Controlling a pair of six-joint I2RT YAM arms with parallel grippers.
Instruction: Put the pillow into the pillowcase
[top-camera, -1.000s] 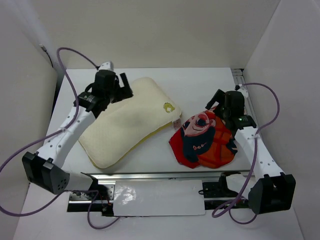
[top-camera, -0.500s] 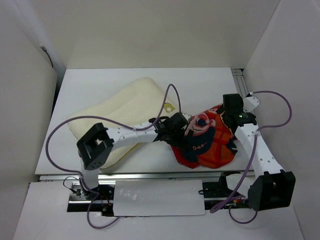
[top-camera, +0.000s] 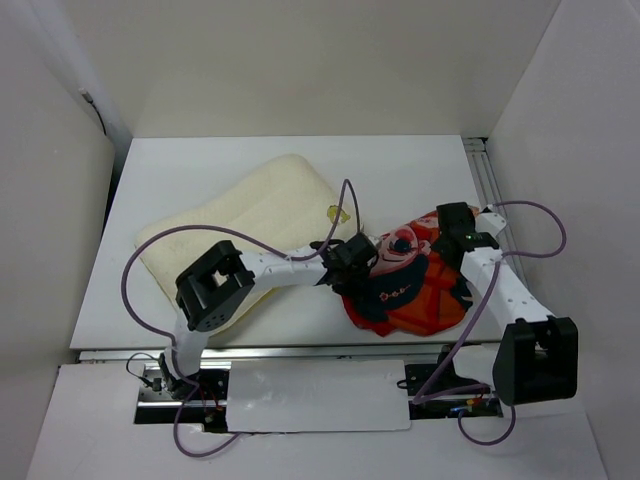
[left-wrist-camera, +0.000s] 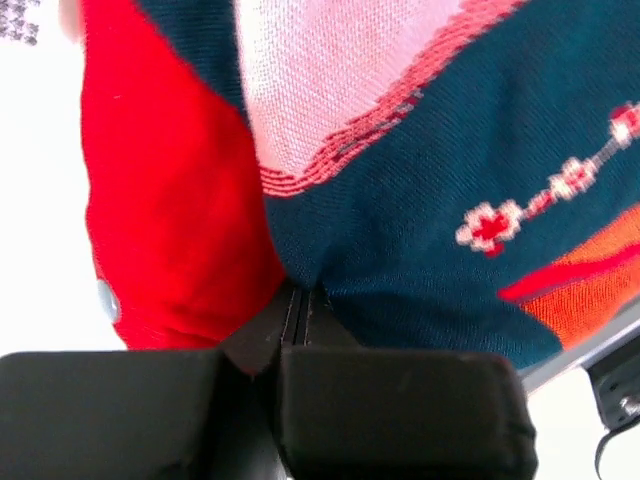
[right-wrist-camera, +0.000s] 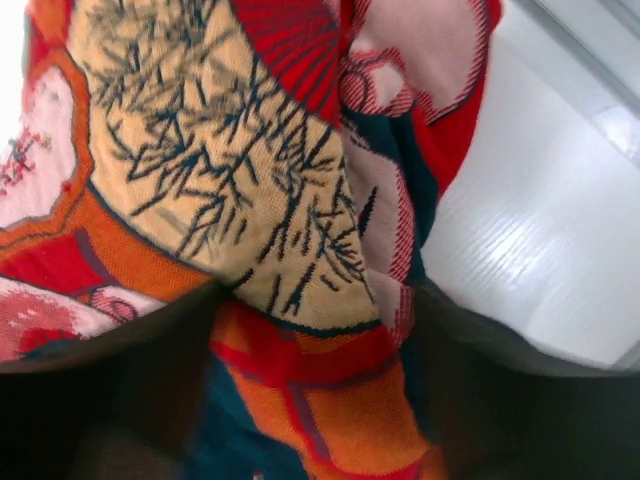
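The cream pillow (top-camera: 240, 225) lies on the left half of the table, with my left arm stretched across its near edge. The crumpled red-orange pillowcase (top-camera: 415, 290) with the cartoon face lies right of it. My left gripper (top-camera: 358, 262) sits at the pillowcase's left edge. In the left wrist view the left gripper (left-wrist-camera: 300, 300) is shut, with red and dark blue pillowcase (left-wrist-camera: 420, 150) fabric pinched at the tips. My right gripper (top-camera: 455, 232) is on the far right edge. In the right wrist view the right gripper (right-wrist-camera: 315, 400) has a fold of pillowcase (right-wrist-camera: 230, 170) filling the space between its fingers.
White walls enclose the table on the left, back and right. A metal rail (top-camera: 485, 170) runs along the right rear edge. A mounting rail with a white plate (top-camera: 320, 392) lies at the front between the arm bases. Purple cables (top-camera: 345, 205) loop above both arms.
My left arm swung from the pillow's far left corner across to the pillowcase's left edge and shut there. The right gripper dropped onto the pillowcase and narrowed. The pillow stayed about where it was.
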